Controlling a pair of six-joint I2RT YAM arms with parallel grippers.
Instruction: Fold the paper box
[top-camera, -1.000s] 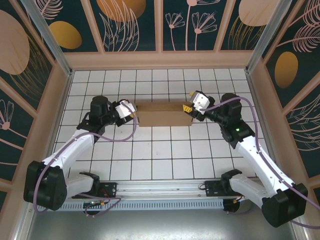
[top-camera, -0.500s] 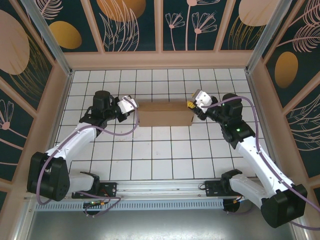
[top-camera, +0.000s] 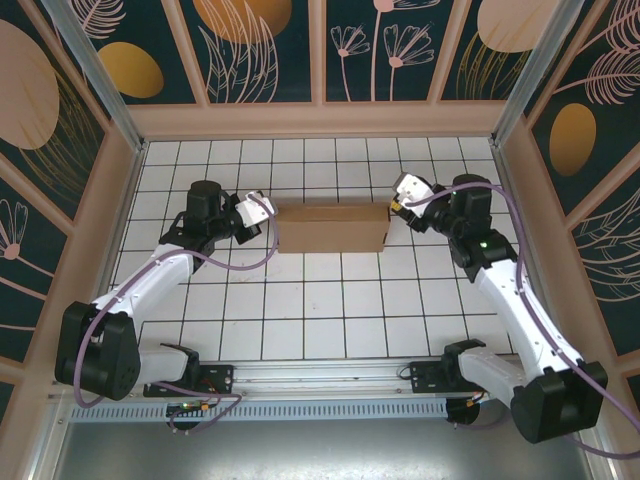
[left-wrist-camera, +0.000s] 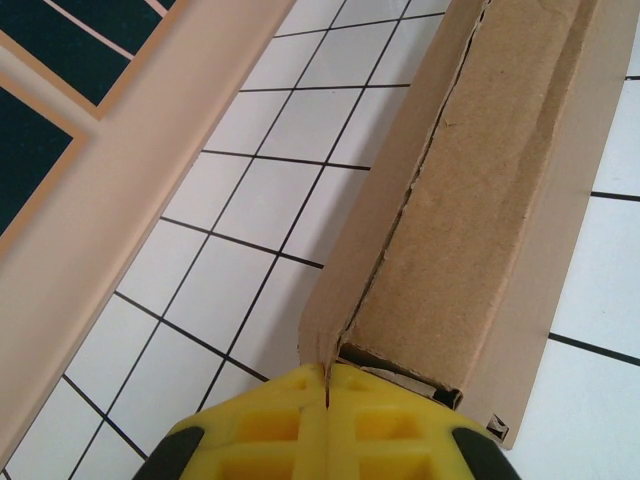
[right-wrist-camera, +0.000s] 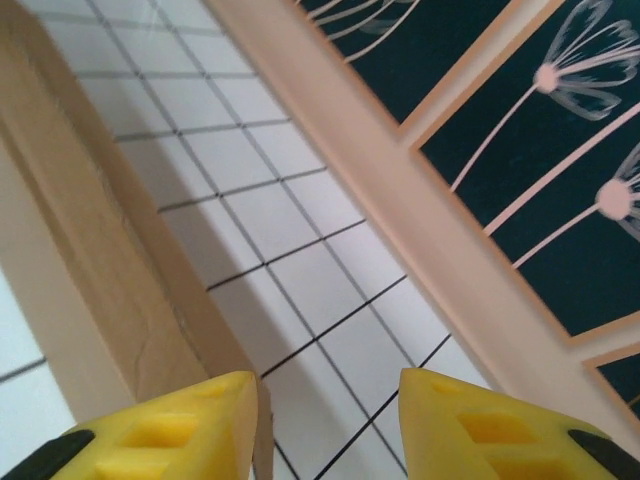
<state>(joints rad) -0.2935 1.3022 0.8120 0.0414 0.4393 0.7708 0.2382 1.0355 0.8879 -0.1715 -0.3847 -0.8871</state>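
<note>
White-tiled worktop (top-camera: 300, 300) holds the paper box (top-camera: 330, 228), seemingly at end-tucking: left tool (left-wrist-camera: 328, 400), pressed together, pinches the edge of its left end; right tool (right-wrist-camera: 328, 395), part open, should next pinch its right.

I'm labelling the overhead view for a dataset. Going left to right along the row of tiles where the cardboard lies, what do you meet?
left claw → paper box → right claw
</note>
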